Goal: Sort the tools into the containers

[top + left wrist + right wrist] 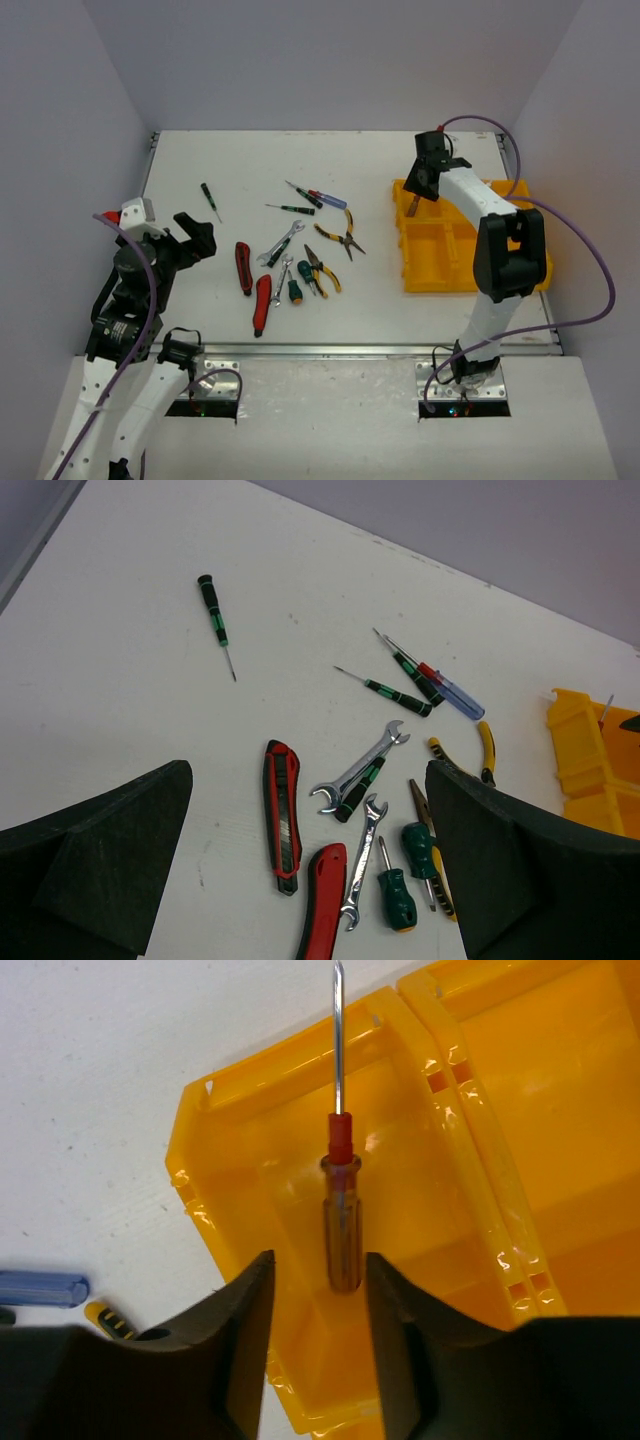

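Presently depositing: my right gripper (pixel 318 1270) hangs over the yellow tray's (pixel 230 1170) corner compartment, jaws parted off the red-handled screwdriver (pixel 342 1230). Left gripper (pixel 308 780) gapes empty. Next: withdraw upward, fetch another tool.

On the top camera my right arm (pixel 500 245) covered much of the yellow tray (pixel 425 272), so several compartments were hidden from me. On the right wrist I couldn't tell whether the red-handled screwdriver (pixel 341 1230) touched either finger of the right gripper (pixel 318 1260), and a blue handle (pixel 40 1287) ran off the left edge. On the left wrist the bottom edge cut off a red knife (pixel 322 905).
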